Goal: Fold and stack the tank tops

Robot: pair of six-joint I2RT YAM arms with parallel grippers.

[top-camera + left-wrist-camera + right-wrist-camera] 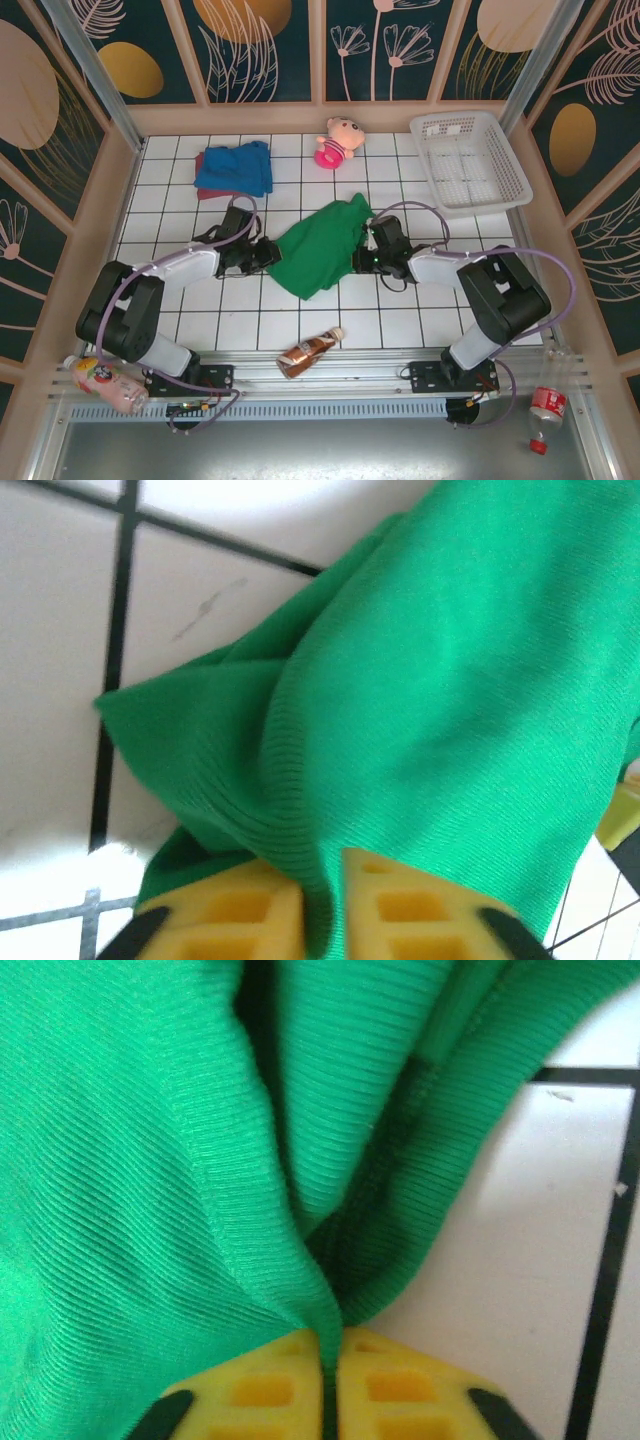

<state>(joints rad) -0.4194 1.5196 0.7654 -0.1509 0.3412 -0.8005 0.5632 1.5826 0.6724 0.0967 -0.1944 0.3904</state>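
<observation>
Arms low, reaching inward, left jaws and right jaws each pinching opposite sides of green tank top

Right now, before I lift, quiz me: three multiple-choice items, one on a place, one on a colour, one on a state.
1. The blue top lies: A back left; B centre; C front right.
2. The left gripper and right gripper hold a top coloured: A maroon; B green; C blue.
3. The jaws are: A both open; B both shut on cloth; C one open.
Answers: A, it sits far back on the left in the top view. B, the green top stretches between them. B, each wrist view shows a green fold pinched tight.
</observation>
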